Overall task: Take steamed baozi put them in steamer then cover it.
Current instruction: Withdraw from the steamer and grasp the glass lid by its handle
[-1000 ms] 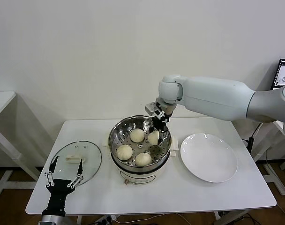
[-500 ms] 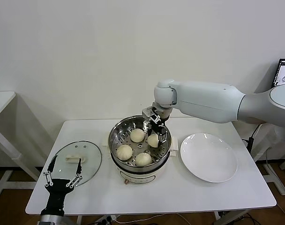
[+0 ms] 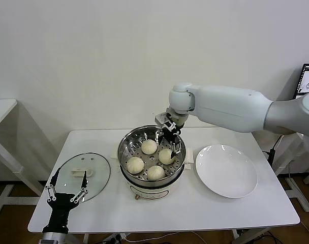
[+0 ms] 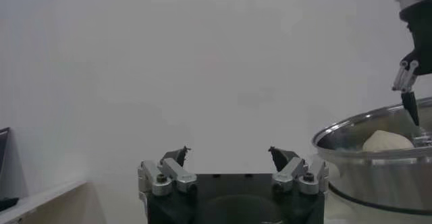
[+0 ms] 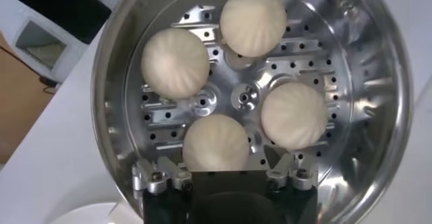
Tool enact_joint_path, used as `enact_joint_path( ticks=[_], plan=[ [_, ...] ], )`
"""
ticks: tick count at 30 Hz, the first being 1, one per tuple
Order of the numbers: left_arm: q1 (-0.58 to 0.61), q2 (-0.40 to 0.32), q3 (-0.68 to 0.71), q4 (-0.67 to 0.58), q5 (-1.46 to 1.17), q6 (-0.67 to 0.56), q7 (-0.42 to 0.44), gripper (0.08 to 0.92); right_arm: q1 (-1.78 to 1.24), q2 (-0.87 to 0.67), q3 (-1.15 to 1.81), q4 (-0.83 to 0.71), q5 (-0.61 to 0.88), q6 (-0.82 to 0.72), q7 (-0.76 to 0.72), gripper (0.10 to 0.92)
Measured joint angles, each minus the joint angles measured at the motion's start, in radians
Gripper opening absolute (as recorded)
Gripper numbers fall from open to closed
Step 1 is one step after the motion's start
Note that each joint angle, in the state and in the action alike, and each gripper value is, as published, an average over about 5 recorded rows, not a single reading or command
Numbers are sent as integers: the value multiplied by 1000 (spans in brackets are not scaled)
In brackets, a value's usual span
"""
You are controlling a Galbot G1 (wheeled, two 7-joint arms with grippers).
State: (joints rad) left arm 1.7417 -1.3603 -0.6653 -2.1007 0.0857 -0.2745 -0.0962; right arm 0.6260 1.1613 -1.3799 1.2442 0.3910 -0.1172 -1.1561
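White tabletop [image 3: 159, 208] carries everything, laid out so each arm has its own job close at hand. In the middle stands the steel steamer [image 3: 127, 152] on its cream base, within reach of both arms. To its right lies the white plate [image 3: 226, 170], now bare, which suggests it was the source of the buns. To the steamer's left the glass lid [image 3: 96, 175] lies flat near the left arm, handy for the covering step not yet done.

The right gripper [image 3: 167, 143] hangs with its fingers below the steamer's rim, over the bun on the plate side, jaws spread wide and holding nothing; the wrist view shows a bun between them. The left gripper [image 3: 68, 192] hovers at the table's near edge by the lid, jaws likewise apart and empty, probably waiting its turn.

All four buns [image 5: 252, 19] [image 5: 175, 63] [image 5: 293, 114] [image 5: 216, 143] sit on the perforated tray, spaced around the centre with gaps between, so steam can pass.
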Motion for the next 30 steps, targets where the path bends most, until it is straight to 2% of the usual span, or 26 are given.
enact_joint_path(
  ticks=[6, 13, 21, 25, 30],
  plan=[
    [-9, 3, -1, -6, 37, -12, -10, 823, -23, -121, 97, 82, 53, 54, 126, 823],
    [-25, 7, -7, -26, 134, -47, -41, 823, -188, -290, 279, 185, 85, 166, 511, 823],
    [-53, 22, -19, -55, 251, -66, -87, 823, -633, -365, 722, 249, 79, 265, 992, 823],
    [-69, 30, -21, -57, 280, -63, -101, 823, -877, -361, 959, 277, 70, 310, 1145, 823],
    [-84, 37, -17, -50, 303, -58, -111, 823, -1150, -330, 1211, 305, 50, 362, 1266, 823]
  ],
)
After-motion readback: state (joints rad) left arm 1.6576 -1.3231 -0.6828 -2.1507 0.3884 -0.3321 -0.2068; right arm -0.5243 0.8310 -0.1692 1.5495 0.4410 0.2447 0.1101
